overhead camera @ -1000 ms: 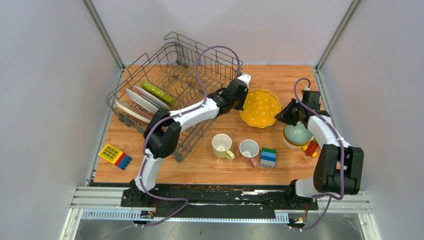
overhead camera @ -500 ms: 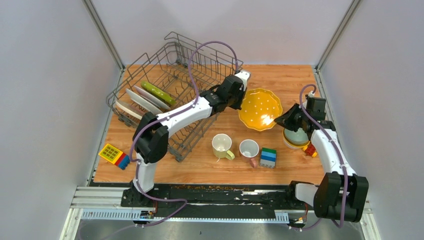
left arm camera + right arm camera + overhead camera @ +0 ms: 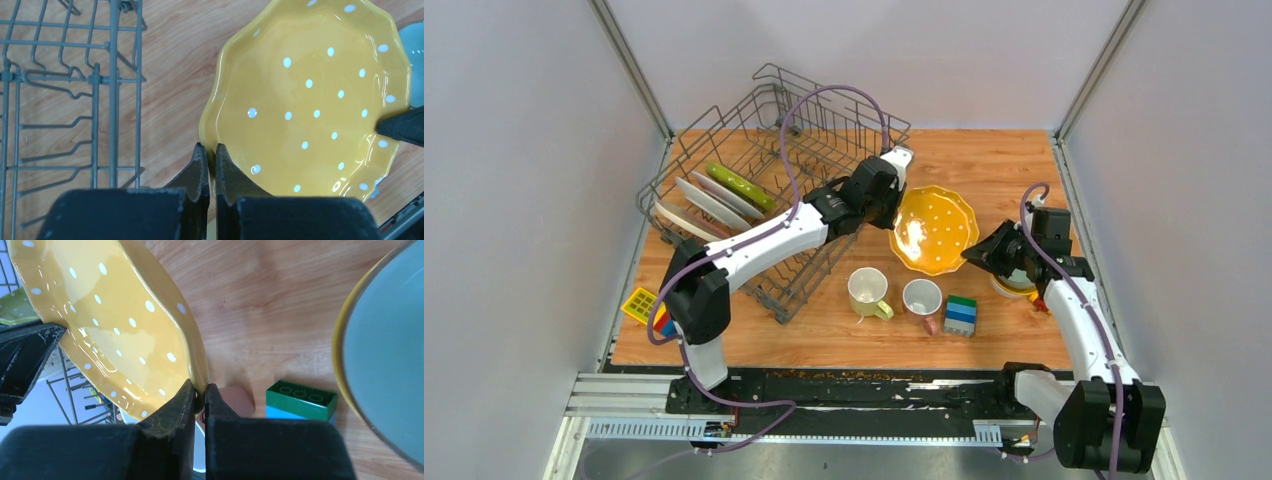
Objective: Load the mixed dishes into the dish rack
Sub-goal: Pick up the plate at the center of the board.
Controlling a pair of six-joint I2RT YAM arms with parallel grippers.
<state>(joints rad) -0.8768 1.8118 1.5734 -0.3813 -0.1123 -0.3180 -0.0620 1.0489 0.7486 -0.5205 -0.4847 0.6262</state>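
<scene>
Your yellow plate (image 3: 934, 230) has slid a little left and nearer since a second ago and now tips more steeply, its dotted face turned toward the rack side. Both arms have swung along with it.

The left tool (image 3: 210, 150) pinches the plate's scalloped rim on the rack side. The right tool (image 3: 199, 390) pinches the opposite rim, so you carry the plate between the two, above the desk (image 3: 984, 160) and just right of the dish rack (image 3: 824, 110).

Inside the rack, pale plates (image 3: 709, 203) and a green plate (image 3: 742, 186) stand on edge between the tines at the left end. The left arm lies across the rest of the rack.

At the right edge a pale green bowl (image 3: 385, 350) sits nested in a yellow-orange bowl (image 3: 342, 340), with the right arm hiding most of both from above. A pale yellow mug (image 3: 867, 290) and a pink mug (image 3: 922, 296) stand upright side by side near the front, and you can see nothing in either. A green-blue block stack (image 3: 961, 313) sits just right of them.

The desk is wood-grained, closed in by pale grey walls with metal corner posts.
</scene>
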